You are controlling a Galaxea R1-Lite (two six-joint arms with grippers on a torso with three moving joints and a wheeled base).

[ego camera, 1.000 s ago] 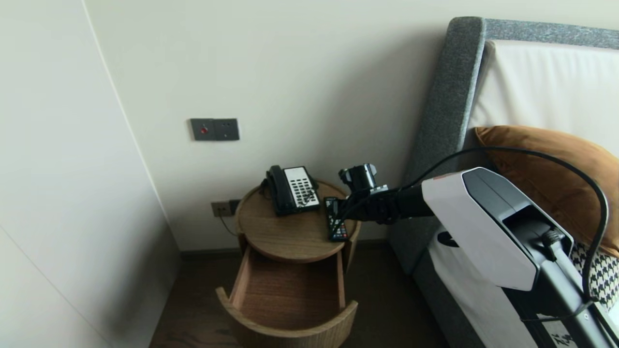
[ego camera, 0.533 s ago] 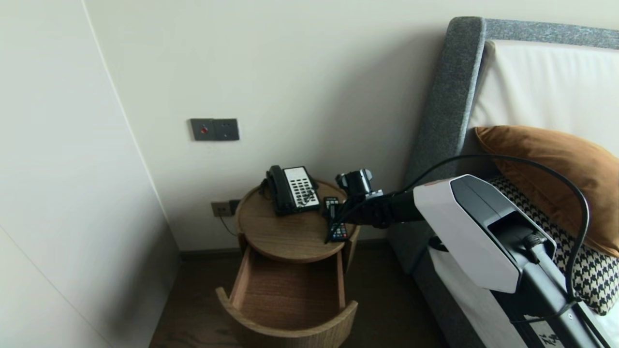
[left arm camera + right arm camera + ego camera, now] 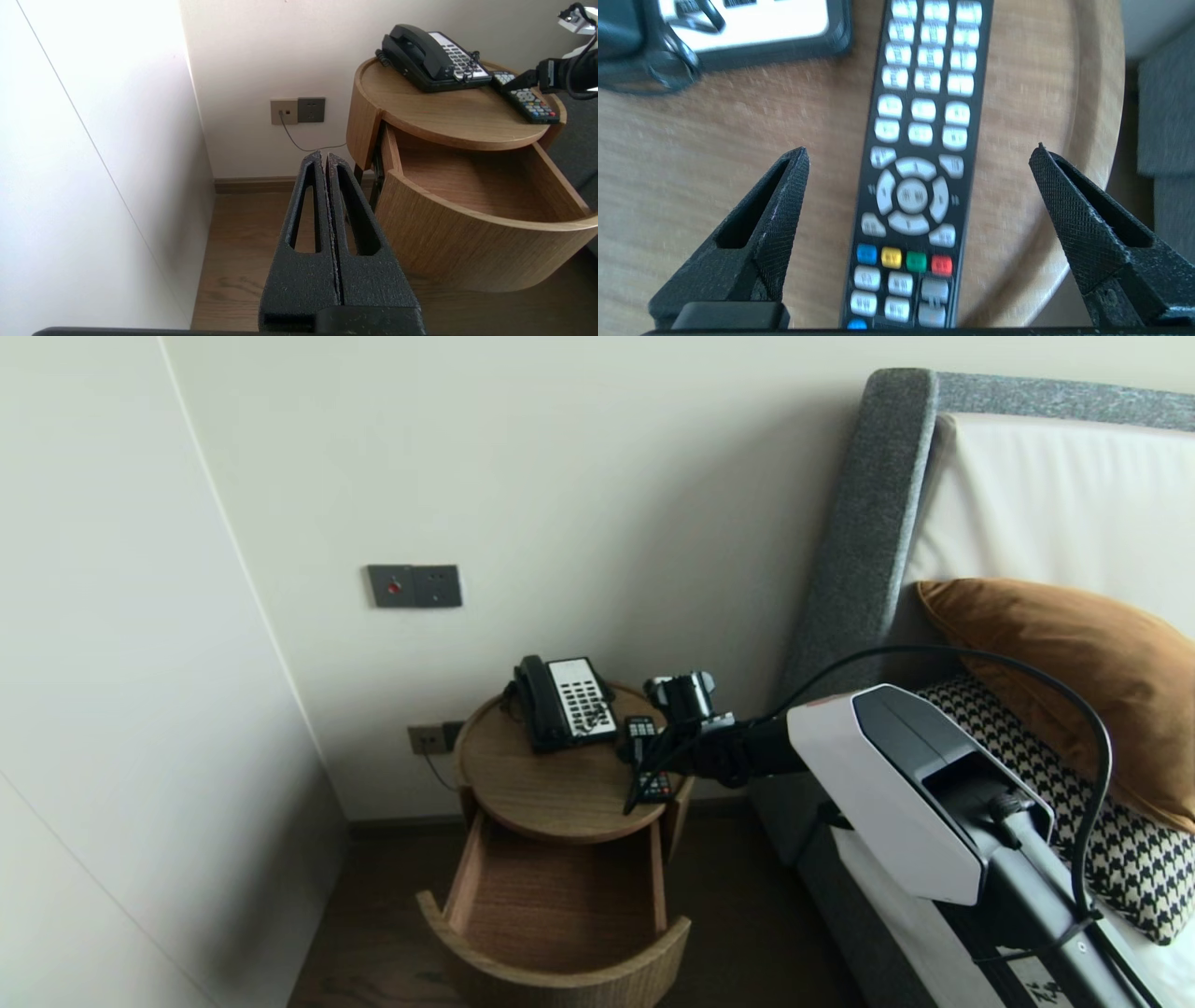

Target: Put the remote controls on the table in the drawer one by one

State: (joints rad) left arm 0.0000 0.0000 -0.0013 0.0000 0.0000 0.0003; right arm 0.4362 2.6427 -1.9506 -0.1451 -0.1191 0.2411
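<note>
Your right gripper (image 3: 920,150) is hovering just above the remote (image 3: 924,112), its fingers standing wide apart along both long sides and gripping nothing. The remote is lying flat near the right edge of the nightstand top (image 3: 551,793), beside the telephone (image 3: 565,700). Its long axis is running from wall to front edge, number keys toward the wall. As I am judging it, the grasp is not yet made. Your left gripper (image 3: 327,158) is hanging closed and empty beside the open drawer (image 3: 560,896).
</note>
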